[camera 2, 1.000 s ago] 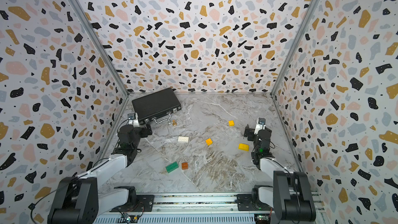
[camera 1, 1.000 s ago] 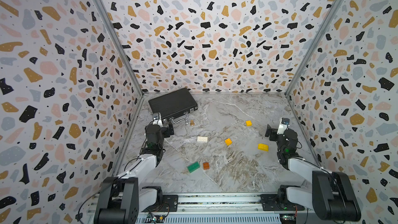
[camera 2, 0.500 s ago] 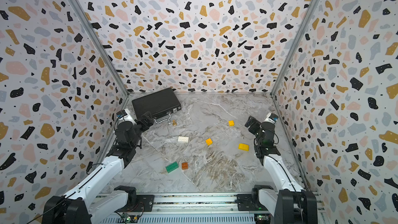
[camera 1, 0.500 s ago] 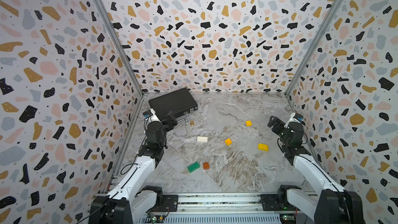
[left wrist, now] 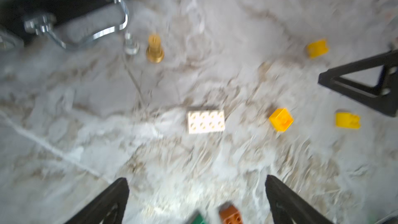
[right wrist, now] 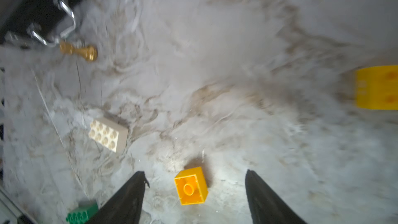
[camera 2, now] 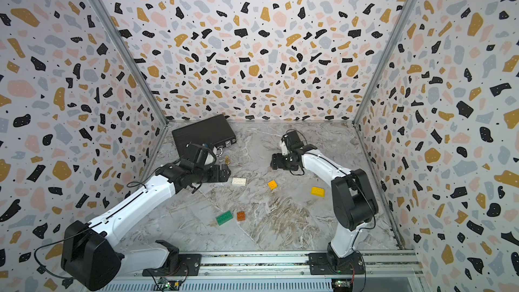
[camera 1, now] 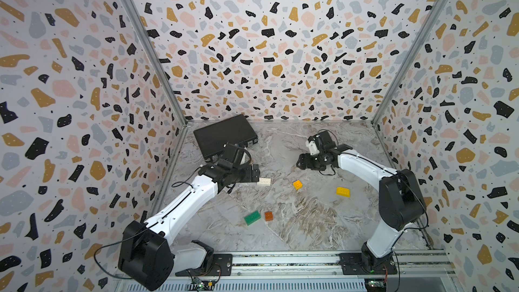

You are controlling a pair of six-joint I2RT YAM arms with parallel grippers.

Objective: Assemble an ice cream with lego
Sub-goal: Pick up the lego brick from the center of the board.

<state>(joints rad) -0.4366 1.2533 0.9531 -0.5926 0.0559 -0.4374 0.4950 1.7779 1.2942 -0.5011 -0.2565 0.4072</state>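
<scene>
White brick, green brick, orange-brown brick, yellow bricks, black briefcase, grey-marbled tabletop, terrazzo-speckled walls.

Top views: bright, even, diffuse light from above; sharp across the frame; shadows on the floor faint and soft; wall seams splay outward toward the frame corners; left wrist view: motion blur throughout; white brick soft-edged, studs smeared; handle streaked with bright glints; right wrist view: blurred, heaviest toward the frame edges; small yellow brick the clearest item, brown shadow behind it, pale bright patch of floor beside it; other small yellow brick smeared, cut by the edge.
</scene>
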